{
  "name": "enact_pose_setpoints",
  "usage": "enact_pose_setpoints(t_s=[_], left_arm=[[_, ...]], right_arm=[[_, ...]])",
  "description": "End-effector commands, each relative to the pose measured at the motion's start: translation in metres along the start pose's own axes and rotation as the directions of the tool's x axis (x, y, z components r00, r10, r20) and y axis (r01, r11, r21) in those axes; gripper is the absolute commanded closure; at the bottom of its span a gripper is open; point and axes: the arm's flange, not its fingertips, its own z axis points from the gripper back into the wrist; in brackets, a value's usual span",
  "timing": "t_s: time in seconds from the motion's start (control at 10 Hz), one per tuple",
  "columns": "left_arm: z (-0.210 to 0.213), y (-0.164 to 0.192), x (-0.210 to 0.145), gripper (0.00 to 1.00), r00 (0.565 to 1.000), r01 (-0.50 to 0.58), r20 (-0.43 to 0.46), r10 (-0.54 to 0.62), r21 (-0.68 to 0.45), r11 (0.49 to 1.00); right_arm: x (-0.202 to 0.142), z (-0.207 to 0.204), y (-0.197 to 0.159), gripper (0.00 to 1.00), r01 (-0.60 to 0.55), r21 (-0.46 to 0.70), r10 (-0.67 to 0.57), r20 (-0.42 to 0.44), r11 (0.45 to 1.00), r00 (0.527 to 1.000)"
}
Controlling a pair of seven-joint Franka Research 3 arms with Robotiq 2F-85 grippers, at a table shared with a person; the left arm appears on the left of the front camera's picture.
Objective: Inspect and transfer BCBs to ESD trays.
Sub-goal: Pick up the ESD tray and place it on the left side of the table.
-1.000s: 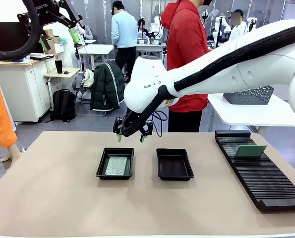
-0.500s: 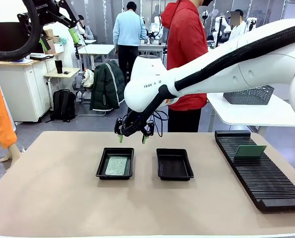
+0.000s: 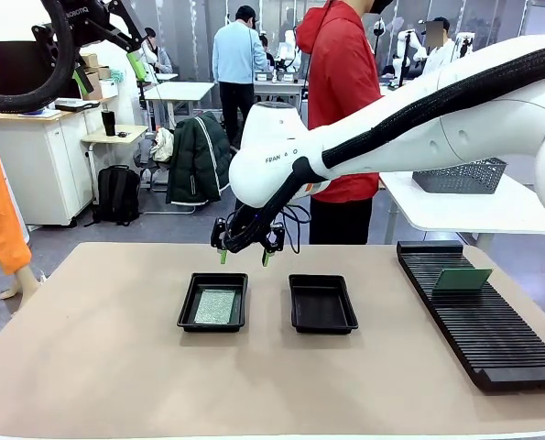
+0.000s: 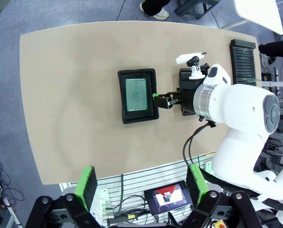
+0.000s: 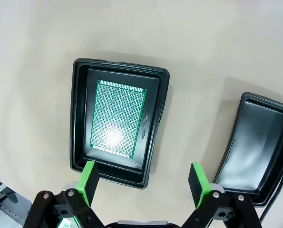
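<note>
Two black ESD trays lie side by side mid-table. The left tray (image 3: 188,307) (image 5: 79,118) (image 4: 122,97) holds one green BCB (image 3: 216,305) (image 5: 117,116) (image 4: 136,93) lying flat. The right tray (image 3: 321,303) (image 5: 260,142) is empty. Another BCB (image 3: 463,280) stands upright in the ribbed rack (image 3: 478,321). My right gripper (image 3: 244,258) (image 5: 143,183) hangs open just above the far edge of the left tray, holding nothing. My left gripper (image 4: 142,185) is open and raised high over the table's left side, both green pads (image 3: 139,66) showing at the upper left.
The long black rack (image 4: 243,59) runs along the table's right side. A person in a red jacket (image 3: 345,101) stands at the far edge behind the right arm. A grey mesh basket (image 3: 460,176) sits on a white side table. Bare tan tabletop (image 3: 116,367) lies in front of the trays.
My right gripper has barely moved above the left tray. Trays, boards and the left arm have not moved.
</note>
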Motion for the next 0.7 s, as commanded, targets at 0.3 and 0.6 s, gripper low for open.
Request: enact_pose_setpoints(t_s=[0.3,0.6], left_arm=[[0.0005,0.0008,-0.0008,0.00,1.000,-0.001,0.001,0.001,0.000,1.000],[0.0005,0.0008,-0.0008,0.00,1.000,-0.001,0.001,0.001,0.000,1.000]], right_arm=[[-0.0004,0.0003,-0.0004,0.00,-0.013,-0.002,0.013,0.001,1.000,1.000],[-0.0004,0.0003,-0.0004,0.00,-0.013,-0.002,0.013,0.001,1.000,1.000]])
